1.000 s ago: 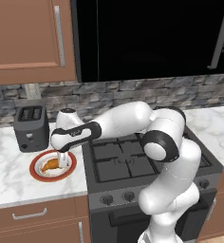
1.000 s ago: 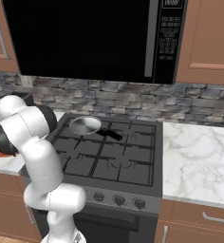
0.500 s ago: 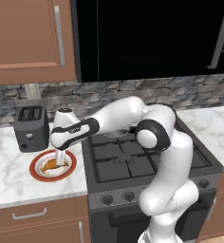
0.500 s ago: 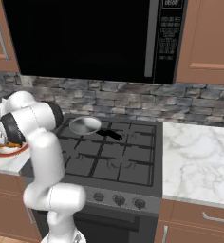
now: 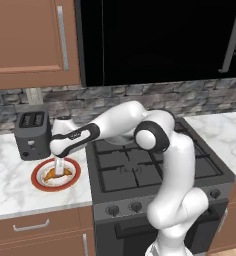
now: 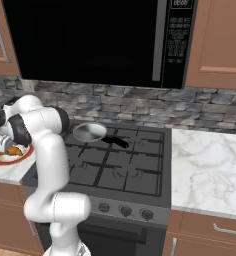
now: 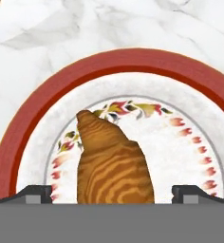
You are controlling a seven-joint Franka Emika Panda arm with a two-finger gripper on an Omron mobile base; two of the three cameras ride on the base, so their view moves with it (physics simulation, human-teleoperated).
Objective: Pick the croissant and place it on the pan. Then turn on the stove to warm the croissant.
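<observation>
The croissant [image 7: 113, 163] lies on the plate [image 7: 28, 123], a white dish with a broad red rim and a ring of small flowers, and its pointed end aims toward the top of the hand view. In the left base view the croissant [image 5: 55, 173] shows as a golden crescent near the middle of the plate [image 5: 42, 184], which sits on the white marble counter [image 5: 10, 185] just left of the stove [image 5: 155, 172]. The gripper [image 7: 112, 193] is spread wide, with one dark fingertip on each side of the pastry and the pastry between them; neither tip can be seen touching it. From the left base view the gripper [image 5: 60, 165] points straight down onto the plate, the white hand above it held level.

The arm rises from in front of the stove, bends at its dark elbow joint, and stretches far to the left across the front burners to reach the plate. A dark toaster [image 5: 32, 134] stands on the counter just behind the plate. In the right base view the pan [image 6: 90, 132] rests on the back left burner of the stove [image 6: 120, 167], its black handle pointing right, well apart from the plate [image 6: 2, 156]. A black microwave [image 6: 90, 42] hangs above the stove.
</observation>
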